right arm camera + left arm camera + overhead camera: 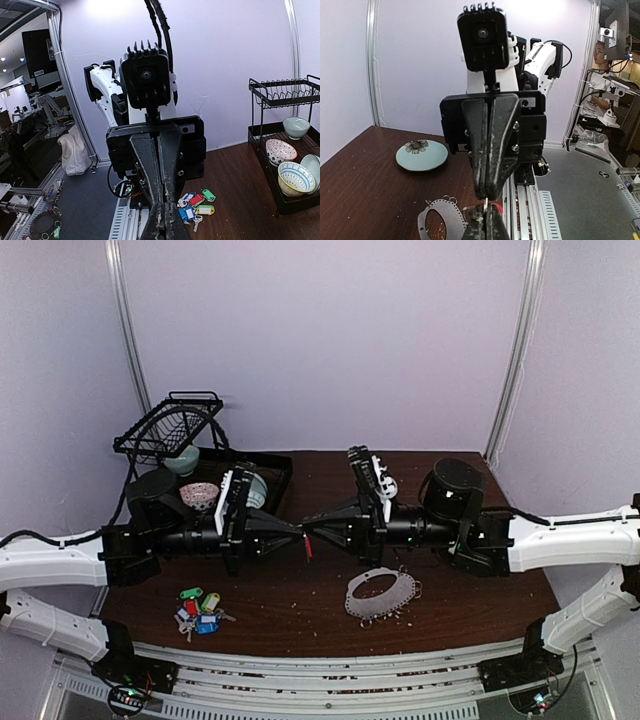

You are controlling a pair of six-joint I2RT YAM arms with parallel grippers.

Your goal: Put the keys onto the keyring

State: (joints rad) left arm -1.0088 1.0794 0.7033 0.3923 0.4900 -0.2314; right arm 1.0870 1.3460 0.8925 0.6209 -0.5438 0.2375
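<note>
Closed tip to tip at frame centre, the left gripper [300,531] and right gripper [319,532] seemingly pinched a small red-tagged silver key [310,548]. One needed firm hold before the other released; which held it was hidden. The flat silver-grey oval keyring [380,595] lay lower centre, colour-tagged keys [200,610] lower left.

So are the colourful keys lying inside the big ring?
No, the keys lie in a pile on the table, off to one side of the keyring, with bare wood between them.
</note>
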